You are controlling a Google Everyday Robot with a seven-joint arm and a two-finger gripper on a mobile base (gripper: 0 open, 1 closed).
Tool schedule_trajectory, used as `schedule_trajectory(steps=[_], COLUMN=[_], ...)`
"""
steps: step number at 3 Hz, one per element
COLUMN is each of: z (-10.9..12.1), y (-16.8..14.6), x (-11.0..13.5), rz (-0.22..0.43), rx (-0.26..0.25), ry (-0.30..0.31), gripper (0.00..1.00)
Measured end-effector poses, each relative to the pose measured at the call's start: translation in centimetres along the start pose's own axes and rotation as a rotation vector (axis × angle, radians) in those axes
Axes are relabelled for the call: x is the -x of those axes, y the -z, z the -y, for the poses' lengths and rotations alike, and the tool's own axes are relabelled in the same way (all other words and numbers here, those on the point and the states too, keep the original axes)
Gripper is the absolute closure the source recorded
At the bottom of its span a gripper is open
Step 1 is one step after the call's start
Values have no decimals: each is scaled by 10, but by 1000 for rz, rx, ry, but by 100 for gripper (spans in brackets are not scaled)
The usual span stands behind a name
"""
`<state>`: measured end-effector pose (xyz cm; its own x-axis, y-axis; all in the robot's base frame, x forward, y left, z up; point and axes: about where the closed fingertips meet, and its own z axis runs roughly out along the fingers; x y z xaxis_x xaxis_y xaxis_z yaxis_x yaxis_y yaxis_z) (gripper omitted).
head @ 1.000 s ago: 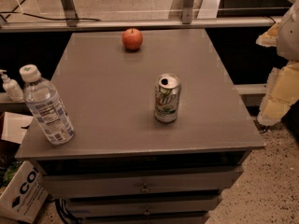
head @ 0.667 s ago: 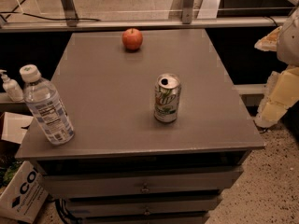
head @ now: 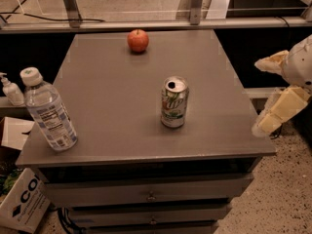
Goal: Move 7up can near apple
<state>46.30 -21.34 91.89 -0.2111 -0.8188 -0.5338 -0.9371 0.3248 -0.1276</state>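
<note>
The 7up can (head: 174, 103) stands upright near the middle of the grey table (head: 112, 96), a little right of centre. The red-orange apple (head: 138, 40) sits at the far edge of the table, well behind the can and slightly left of it. My gripper (head: 265, 96) is at the right edge of the view, off the table's right side and level with the can. Its two pale fingers (head: 280, 111) are spread wide apart with nothing between them.
A clear plastic water bottle (head: 48, 112) with a white cap stands at the table's front left corner. Drawers (head: 151, 195) sit below the tabletop. A cardboard box (head: 22, 206) and a pump bottle (head: 10, 89) are on the left. A metal rail (head: 146, 24) runs behind the table.
My gripper has shifted slightly leftward toward the table. The can, the apple and the bottle have not moved.
</note>
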Motion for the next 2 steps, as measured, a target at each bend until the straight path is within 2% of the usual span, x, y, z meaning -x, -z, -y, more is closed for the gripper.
schedule_trajectory(steps=[1,2], z=[-8,-28], y=[-23,-49], x=[15,47], rz=[137,285], rx=[52,121], ry=[-3,12], gripper=[0,0])
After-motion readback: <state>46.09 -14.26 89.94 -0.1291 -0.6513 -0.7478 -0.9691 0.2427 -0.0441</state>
